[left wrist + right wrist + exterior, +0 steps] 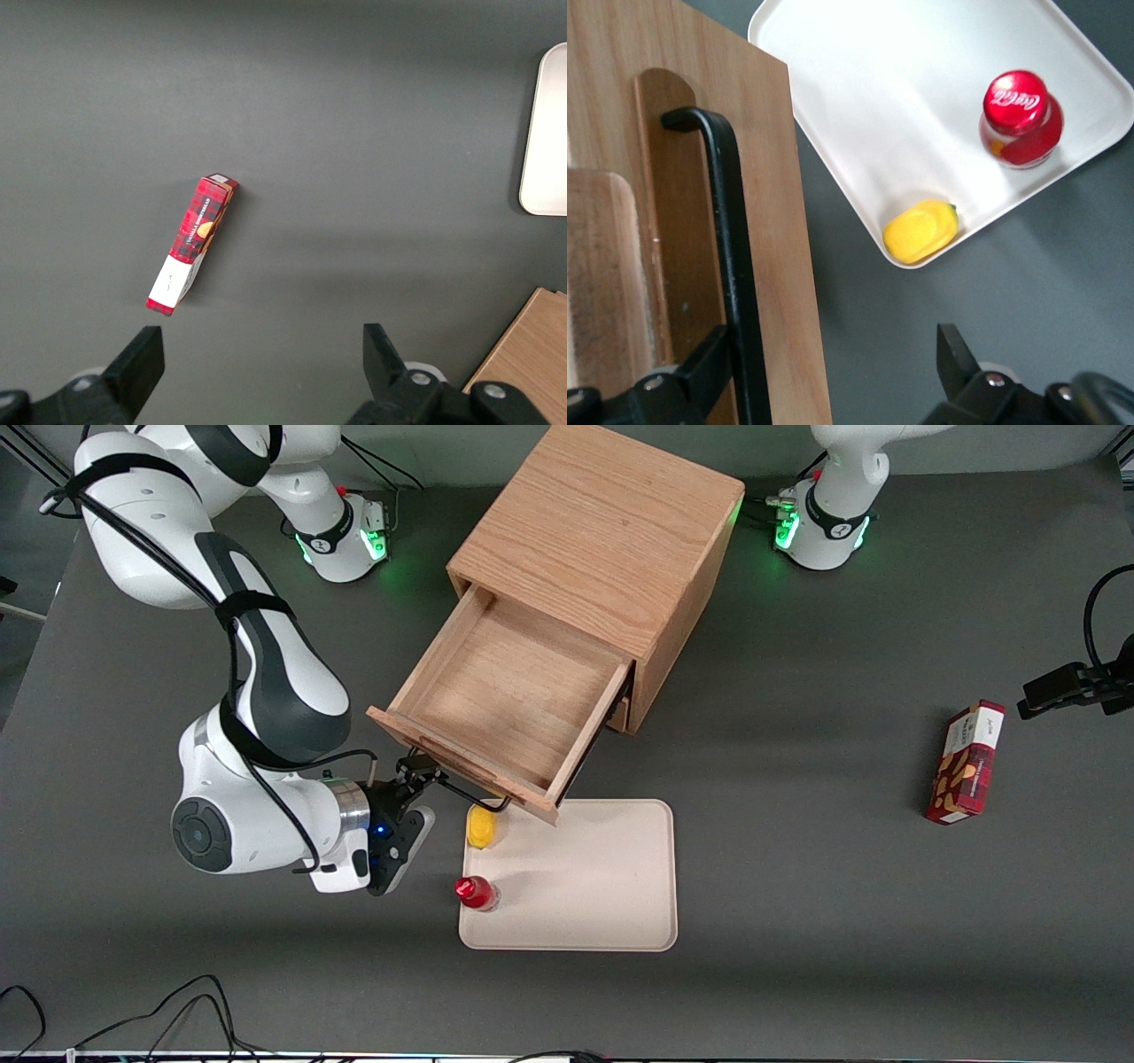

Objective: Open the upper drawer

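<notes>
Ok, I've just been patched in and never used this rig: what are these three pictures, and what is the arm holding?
The front camera looks down on a table. The right arm's gripper is at the black handle of the upper drawer, which is pulled well out and looks empty. The right wrist camera shows that handle close up, between the open fingers, one finger touching it; nothing is clamped. Nearer the camera than the cabinet lies a tray with a yellow item and a red-capped bottle. The left wrist camera shows a red box lying toward the parked arm's end.
</notes>
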